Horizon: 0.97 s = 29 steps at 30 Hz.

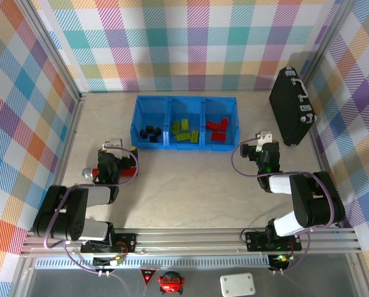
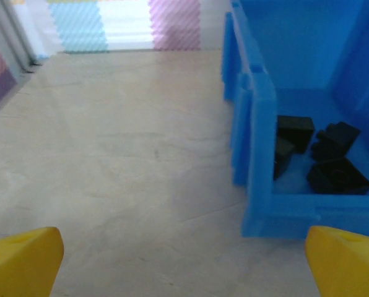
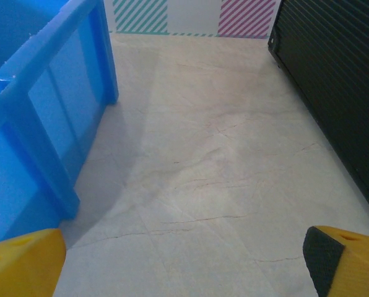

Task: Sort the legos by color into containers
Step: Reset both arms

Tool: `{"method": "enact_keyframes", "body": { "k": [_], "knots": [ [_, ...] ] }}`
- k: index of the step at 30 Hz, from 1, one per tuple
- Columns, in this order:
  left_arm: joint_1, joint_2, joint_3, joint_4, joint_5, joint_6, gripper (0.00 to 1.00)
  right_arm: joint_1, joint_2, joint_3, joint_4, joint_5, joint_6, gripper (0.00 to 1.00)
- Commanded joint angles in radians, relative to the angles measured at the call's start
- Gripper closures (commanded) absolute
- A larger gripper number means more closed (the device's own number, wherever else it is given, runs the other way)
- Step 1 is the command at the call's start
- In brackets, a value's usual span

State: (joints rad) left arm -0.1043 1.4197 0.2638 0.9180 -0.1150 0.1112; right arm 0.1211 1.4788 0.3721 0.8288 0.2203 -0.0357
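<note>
Top: legos [image 1: 183, 130] lie colour-sorted in the tray [image 1: 184, 147], ahead of left gripper [image 1: 119, 147] and right gripper [image 1: 259, 141]. L wrist: fingers [image 2: 23, 260] spread wide, empty; black bricks [image 2: 336, 176] ahead-right. R wrist: fingers spread wide, empty; tray wall ahead-left.

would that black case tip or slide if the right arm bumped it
The black case stands on a narrow edge, so a push on its broad side would probably topple it. Its ribbed shell looks rigid, unlikely to flex.
</note>
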Motion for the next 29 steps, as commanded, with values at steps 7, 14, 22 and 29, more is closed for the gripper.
{"method": "enact_keyframes", "body": {
  "k": [7, 14, 22, 29],
  "knots": [
    [0.001, 0.159, 0.112, 0.01, 0.019, -0.033, 0.0, -0.047, 0.064, -0.012, 0.117, -0.078, 0.02, 0.01],
    [0.028, 0.159, 0.154, -0.073, 0.003, -0.077, 0.0, -0.053, 0.054, 0.01, 0.056, -0.025, 0.054, 0.01],
    [0.026, 0.159, 0.151, -0.068, 0.002, -0.077, 0.0, -0.053, 0.057, 0.01, 0.061, -0.023, 0.051, 0.01],
    [0.026, 0.159, 0.152, -0.068, 0.003, -0.077, 0.0, -0.064, 0.054, 0.01, 0.056, -0.102, 0.036, 0.01]
  ]
}}
